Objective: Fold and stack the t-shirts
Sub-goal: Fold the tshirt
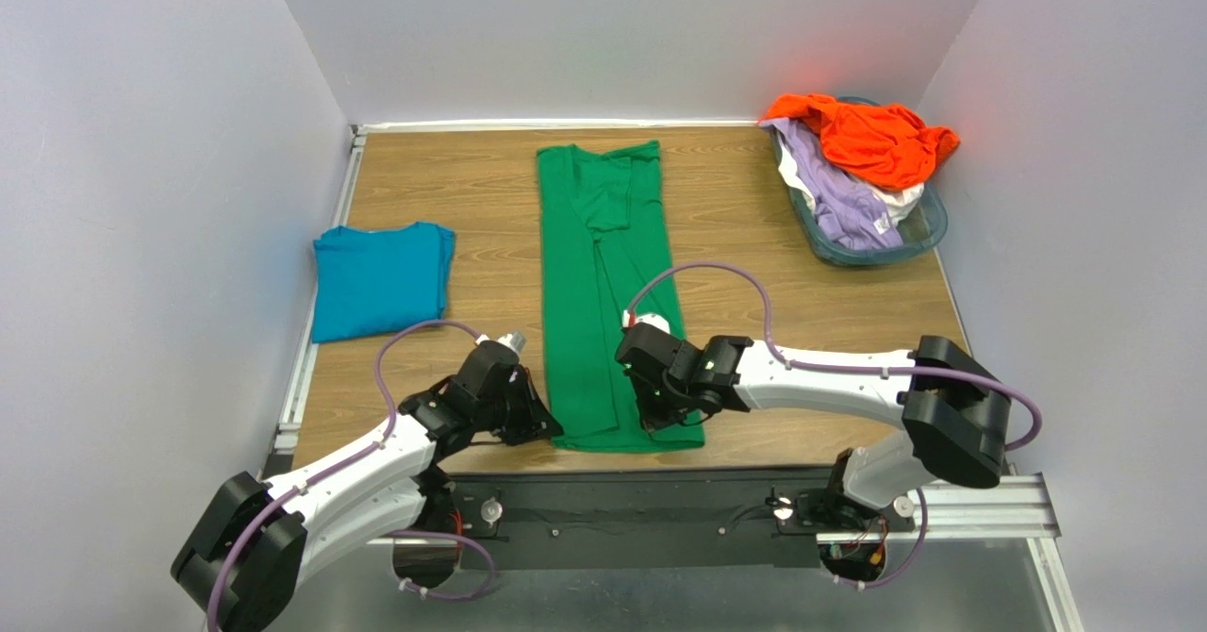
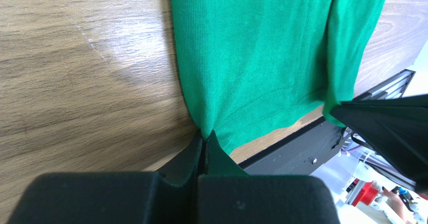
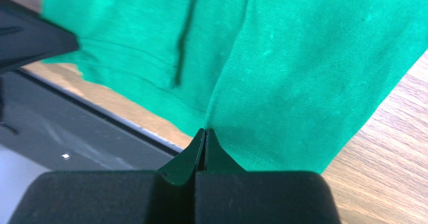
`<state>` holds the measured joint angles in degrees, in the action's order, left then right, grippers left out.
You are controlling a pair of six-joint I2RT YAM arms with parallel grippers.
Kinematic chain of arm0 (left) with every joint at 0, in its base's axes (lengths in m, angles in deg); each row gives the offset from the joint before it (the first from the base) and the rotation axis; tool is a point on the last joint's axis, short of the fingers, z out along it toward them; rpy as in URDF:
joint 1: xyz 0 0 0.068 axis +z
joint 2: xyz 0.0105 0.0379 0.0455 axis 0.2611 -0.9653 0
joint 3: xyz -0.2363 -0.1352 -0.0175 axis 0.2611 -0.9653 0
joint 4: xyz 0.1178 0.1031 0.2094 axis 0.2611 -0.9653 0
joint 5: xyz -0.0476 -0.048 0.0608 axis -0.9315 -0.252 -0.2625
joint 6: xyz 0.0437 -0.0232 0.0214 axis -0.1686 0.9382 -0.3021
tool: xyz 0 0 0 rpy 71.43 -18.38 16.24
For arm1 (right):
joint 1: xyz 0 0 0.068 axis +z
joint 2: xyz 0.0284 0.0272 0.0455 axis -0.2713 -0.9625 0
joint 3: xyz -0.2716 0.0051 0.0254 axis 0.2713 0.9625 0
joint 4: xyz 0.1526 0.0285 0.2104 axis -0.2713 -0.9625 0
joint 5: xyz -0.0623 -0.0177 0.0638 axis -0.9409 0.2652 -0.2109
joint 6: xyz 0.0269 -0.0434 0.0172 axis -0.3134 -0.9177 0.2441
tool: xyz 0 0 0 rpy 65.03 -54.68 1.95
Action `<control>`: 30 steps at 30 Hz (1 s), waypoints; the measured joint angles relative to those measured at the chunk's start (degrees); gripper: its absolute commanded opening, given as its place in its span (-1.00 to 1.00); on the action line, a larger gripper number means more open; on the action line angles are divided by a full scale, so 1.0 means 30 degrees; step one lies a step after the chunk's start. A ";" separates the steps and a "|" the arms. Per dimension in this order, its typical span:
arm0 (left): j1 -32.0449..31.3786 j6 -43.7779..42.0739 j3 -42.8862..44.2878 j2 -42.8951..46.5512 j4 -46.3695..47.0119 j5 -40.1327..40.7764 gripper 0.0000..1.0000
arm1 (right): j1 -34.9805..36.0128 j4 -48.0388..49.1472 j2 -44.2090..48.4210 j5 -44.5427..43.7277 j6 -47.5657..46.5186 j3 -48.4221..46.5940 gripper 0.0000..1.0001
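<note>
One bright green t-shirt [image 1: 602,278] lies as a long narrow strip down the middle of the wooden table [image 1: 454,179], with its sides folded inward and its hem at the near edge. At the hem's left corner the left gripper [image 2: 202,140] has its jaws pressed together, pinching the cloth between the tips. The right gripper [image 3: 205,134] is closed at the inner edge of the folded-in right side, near the hem. A teal-blue t-shirt [image 1: 380,278] lies folded, well apart to the left. In the far right corner, a clear bluish basket [image 1: 850,253] holds an orange t-shirt [image 1: 867,137], a lavender t-shirt [image 1: 836,194] and a white t-shirt [image 1: 897,198] in a loose heap.
</note>
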<state>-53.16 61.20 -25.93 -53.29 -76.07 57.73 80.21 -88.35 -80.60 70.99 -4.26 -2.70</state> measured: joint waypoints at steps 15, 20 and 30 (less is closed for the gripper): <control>0.0000 0.0000 0.0007 -0.0007 -0.0044 -0.0066 -1.00 | 0.0277 0.0029 0.1377 0.1355 0.0073 -0.0532 -0.99; 0.0000 -0.0036 0.0000 -0.0007 -0.0080 -0.0189 -1.00 | 0.0415 0.0138 0.1377 0.1792 0.0073 -0.0714 -0.99; 0.0000 -0.0087 0.0437 0.0539 -0.1362 -0.0255 -1.00 | 0.0517 0.0386 0.0335 0.1865 0.0073 -0.1100 -0.99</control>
<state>-53.16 60.94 -24.62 -51.68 -80.16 56.97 81.76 -87.19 -79.59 76.58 -4.04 -6.00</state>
